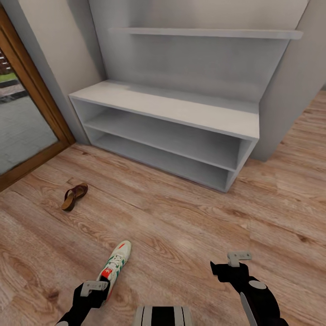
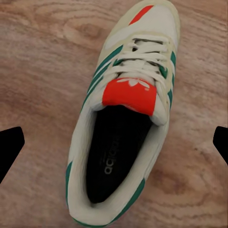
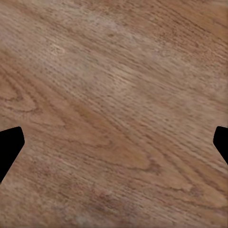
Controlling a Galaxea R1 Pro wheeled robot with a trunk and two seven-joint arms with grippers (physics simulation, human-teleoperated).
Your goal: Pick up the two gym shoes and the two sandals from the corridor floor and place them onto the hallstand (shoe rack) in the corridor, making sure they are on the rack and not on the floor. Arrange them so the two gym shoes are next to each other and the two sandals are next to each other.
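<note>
I hold my left tool [image 2: 114, 142], fingers spread, over the cream-white green-striped lace-up sneaker [image 2: 124, 114]; my right tool [image 3: 114, 142] gapes above wood-grain floor [image 3: 114, 71].

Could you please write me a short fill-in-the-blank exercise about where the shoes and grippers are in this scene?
1. The gym shoe lies on the floor under the ____ gripper.
2. Both shelf compartments of the hallstand are ____.
3. The sandal lies on the corridor floor near the glass ____.
4. The right gripper holds ____.

Missing words: left; empty; door; nothing
</note>
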